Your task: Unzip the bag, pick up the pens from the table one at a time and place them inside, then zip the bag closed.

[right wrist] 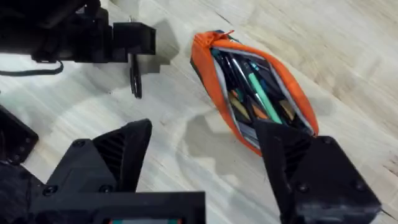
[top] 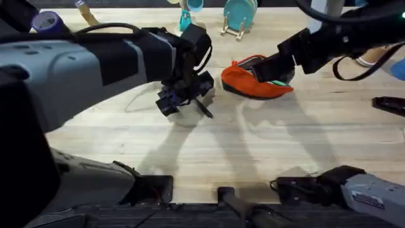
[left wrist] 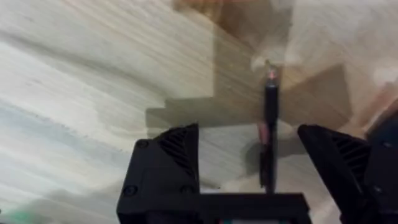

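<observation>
- Orange fabric bag point(right wrist: 249, 87) is seen unzipped on the pale plank table point(top: 266, 152), a green pen point(right wrist: 261, 93) inside.
- Left gripper point(left wrist: 249, 155) is spread around the slim black pen point(left wrist: 270, 137).
- Right gripper point(right wrist: 205, 162) is held open near the bag.

A teal round stand point(top: 240, 14) on a pale wooden easel stood at the far edge, with a small light-blue item point(top: 190, 7) just beside it. A purple roll point(top: 45, 22) lay at the far left corner, a tan stick point(top: 85, 12) near it. A flat black object point(top: 389, 104) rested at the right edge
</observation>
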